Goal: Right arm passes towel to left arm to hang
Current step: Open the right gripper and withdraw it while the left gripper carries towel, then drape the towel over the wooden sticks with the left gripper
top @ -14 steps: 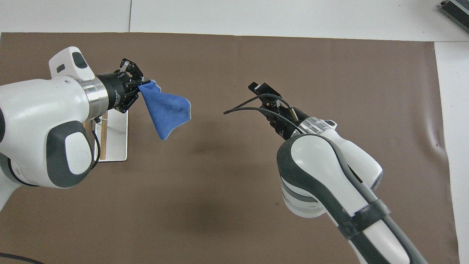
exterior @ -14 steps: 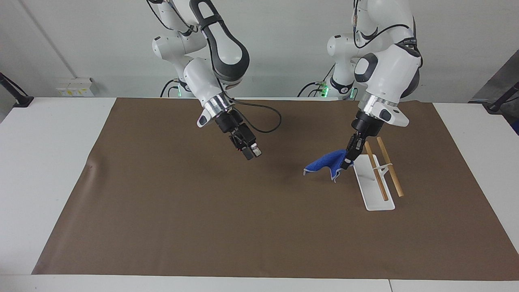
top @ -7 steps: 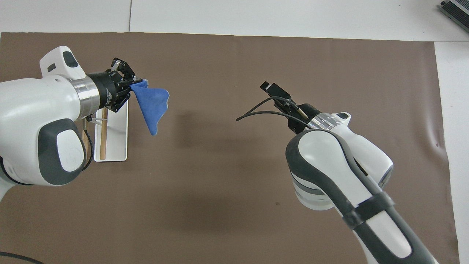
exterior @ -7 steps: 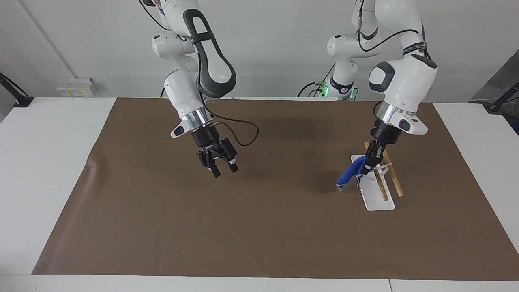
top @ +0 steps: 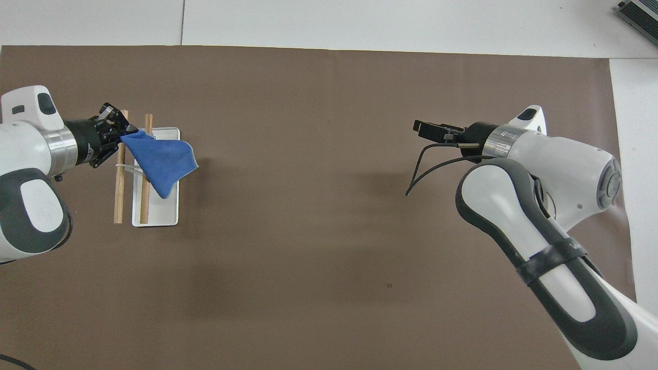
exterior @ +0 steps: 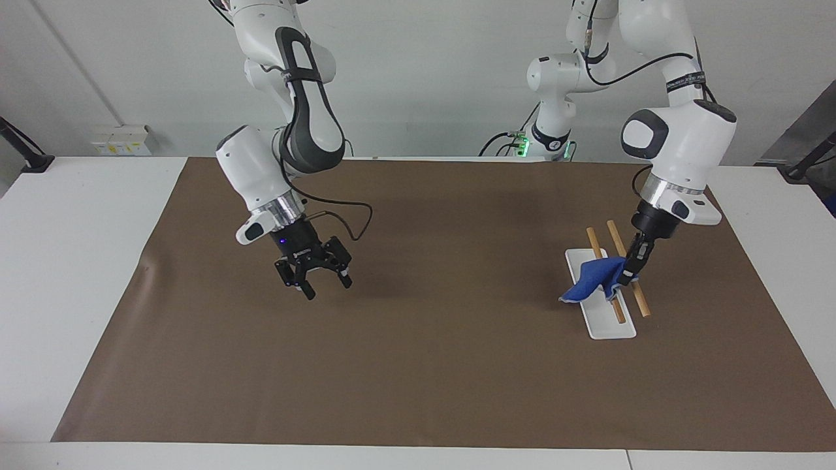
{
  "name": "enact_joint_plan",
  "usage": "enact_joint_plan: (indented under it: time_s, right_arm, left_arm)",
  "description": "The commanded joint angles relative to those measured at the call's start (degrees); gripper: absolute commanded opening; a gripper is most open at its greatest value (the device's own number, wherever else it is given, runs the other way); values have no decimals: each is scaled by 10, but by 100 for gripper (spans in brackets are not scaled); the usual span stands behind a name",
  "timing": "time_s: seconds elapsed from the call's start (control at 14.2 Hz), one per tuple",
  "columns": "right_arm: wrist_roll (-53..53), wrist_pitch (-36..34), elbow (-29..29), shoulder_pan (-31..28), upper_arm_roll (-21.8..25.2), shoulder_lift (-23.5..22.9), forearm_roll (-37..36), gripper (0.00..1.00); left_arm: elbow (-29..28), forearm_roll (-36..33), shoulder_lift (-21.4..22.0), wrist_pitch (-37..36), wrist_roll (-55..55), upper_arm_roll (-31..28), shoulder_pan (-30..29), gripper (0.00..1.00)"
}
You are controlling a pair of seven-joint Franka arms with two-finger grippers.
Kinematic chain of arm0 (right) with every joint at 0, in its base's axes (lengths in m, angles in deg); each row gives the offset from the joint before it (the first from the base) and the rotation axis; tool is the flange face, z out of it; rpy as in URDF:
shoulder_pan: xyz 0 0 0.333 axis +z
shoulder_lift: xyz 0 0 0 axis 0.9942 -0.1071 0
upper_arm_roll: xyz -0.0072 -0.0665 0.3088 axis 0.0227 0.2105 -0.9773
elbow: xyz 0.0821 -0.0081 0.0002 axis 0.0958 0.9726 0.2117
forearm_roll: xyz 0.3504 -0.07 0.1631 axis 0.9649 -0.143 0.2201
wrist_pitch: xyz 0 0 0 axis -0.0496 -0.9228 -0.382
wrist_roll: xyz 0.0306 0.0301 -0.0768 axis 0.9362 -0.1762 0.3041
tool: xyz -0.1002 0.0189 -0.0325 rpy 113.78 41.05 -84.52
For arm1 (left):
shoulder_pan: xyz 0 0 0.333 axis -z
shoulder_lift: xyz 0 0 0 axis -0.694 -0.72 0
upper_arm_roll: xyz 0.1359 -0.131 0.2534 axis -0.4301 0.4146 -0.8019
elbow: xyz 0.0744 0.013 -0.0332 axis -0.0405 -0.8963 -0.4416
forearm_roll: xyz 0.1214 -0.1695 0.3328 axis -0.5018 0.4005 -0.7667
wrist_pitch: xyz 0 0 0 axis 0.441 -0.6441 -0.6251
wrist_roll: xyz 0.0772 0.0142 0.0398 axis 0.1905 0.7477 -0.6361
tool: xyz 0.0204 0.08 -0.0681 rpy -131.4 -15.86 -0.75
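Note:
My left gripper (exterior: 628, 274) is shut on one corner of the blue towel (exterior: 591, 282) and holds it over the rack. The rack is a white base (exterior: 610, 326) with two wooden rods (exterior: 639, 301). The towel hangs down across the rod toward the table's middle, its low corner by the base's edge. In the overhead view the towel (top: 162, 162) covers part of that rod (top: 145, 203) and the base (top: 164, 216), with the left gripper (top: 126, 137) over the rods. My right gripper (exterior: 326, 289) is open and empty, low over the mat toward the right arm's end; it also shows in the overhead view (top: 422, 127).
A brown mat (exterior: 418, 365) covers most of the white table (exterior: 78, 261). A black cable (exterior: 353, 222) loops from the right wrist.
My left gripper has carried the towel from beside the rack to over its rods. My right gripper has drawn back toward its own end of the table and turned downward, still open.

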Motion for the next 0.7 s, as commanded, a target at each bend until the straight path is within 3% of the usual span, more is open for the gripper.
enact_joint_plan:
  time_s: [0.0,0.28,0.63]
  right_arm:
    - [4,-46,-1,-25,-2,8,-116,100]
    - [-29,-109,-17,-57,-1,8,-267,100]
    - [-201,-221,-75,-63,-2,10,-470,100]
  left_arm:
    - [-1,8,-4,14,69,-24,-4,0]
    - [28,8,-14,5,89,-51,-4,0]
    - [49,7,-19,-6,90,-61,-4,0]
